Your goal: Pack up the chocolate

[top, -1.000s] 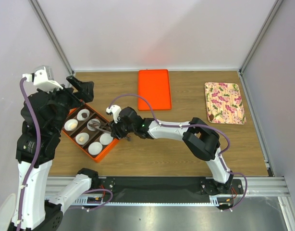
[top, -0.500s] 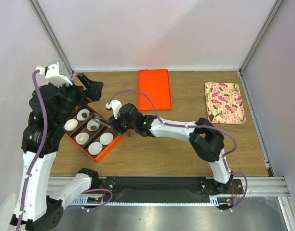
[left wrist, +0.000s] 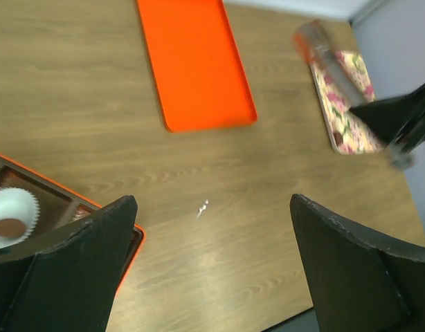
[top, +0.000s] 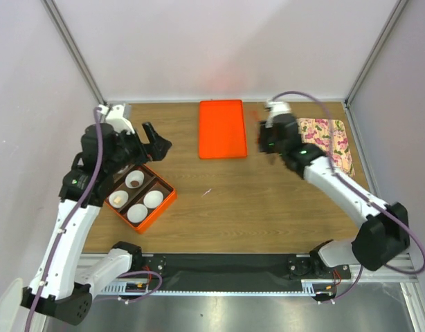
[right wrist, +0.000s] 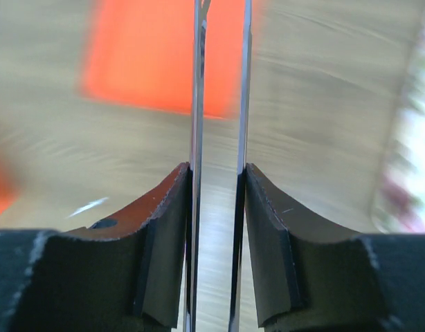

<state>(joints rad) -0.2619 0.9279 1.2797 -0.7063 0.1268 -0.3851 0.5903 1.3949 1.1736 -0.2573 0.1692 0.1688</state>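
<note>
Chocolate point(left wrist: 10, 227) sits in a cup point(left wrist: 22, 200), too small to show any axis; my right gripper point(right wrist: 218, 173) clamps tweezers point(right wrist: 197, 83), left gripper point(left wrist: 212, 204) gapes.

The right fingers point(right wrist: 167, 228) have swung their tweezers point(right wrist: 197, 104) from the orange box point(top: 160, 211) across to beside the floral plate point(top: 337, 138).

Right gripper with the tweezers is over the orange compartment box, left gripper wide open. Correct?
One thing is off. The right gripper is not over the compartment box. The top external view shows it far from the box, between the flat orange tray and the floral plate. It does hold the tweezers, and the left gripper is wide open.
</note>
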